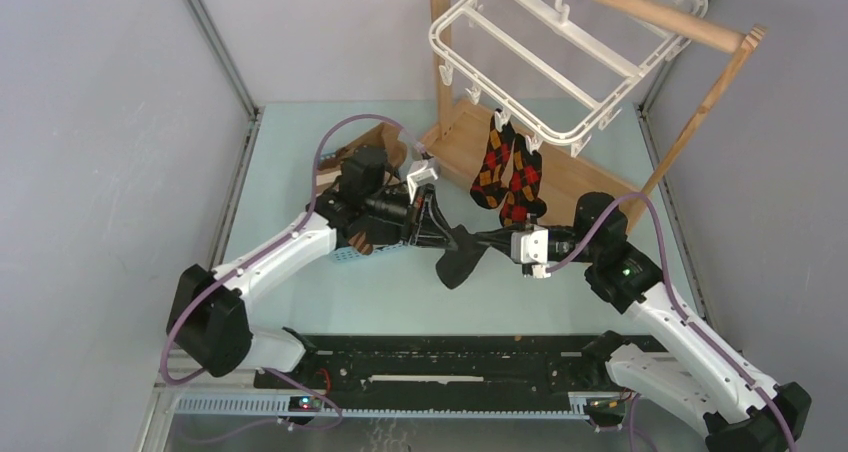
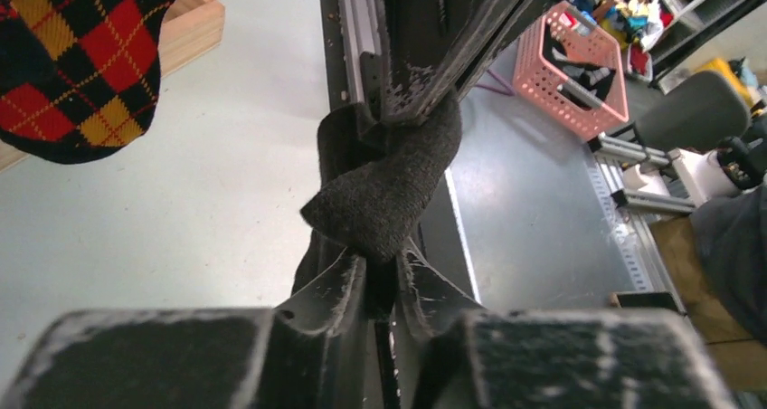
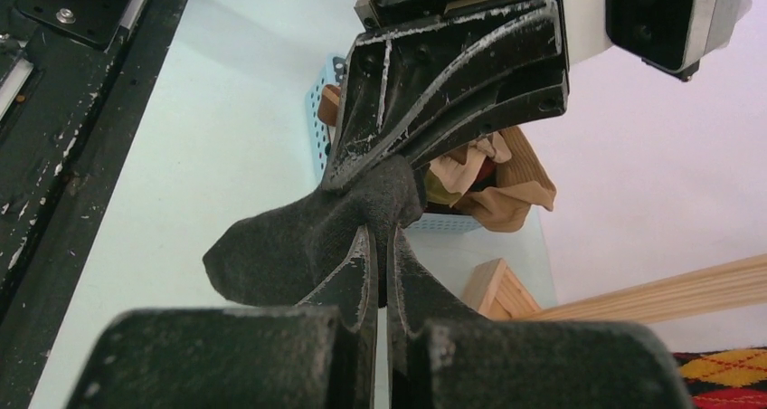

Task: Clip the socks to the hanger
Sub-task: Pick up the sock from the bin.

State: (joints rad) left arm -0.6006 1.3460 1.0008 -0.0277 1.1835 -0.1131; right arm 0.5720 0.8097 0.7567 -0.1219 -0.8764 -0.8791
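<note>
A plain black sock (image 1: 460, 260) hangs above the table between my two grippers. In the top view my left gripper (image 1: 450, 234) is shut on its left end and my right gripper (image 1: 484, 240) is shut on its right end. The left wrist view has the sock (image 2: 384, 192) bunched between the left gripper (image 2: 395, 269) and the right arm's fingers (image 2: 434, 56) above. The right wrist view has the sock (image 3: 298, 242) pinched in the right gripper (image 3: 381, 246). Two argyle socks (image 1: 508, 177) hang clipped to the white hanger (image 1: 545, 72).
The hanger hangs from the round rail of a tan wooden stand (image 1: 650, 17) at the back right, its base (image 1: 560, 167) on the table. A small blue basket (image 1: 350, 255) with brown socks (image 3: 493, 196) sits under the left arm.
</note>
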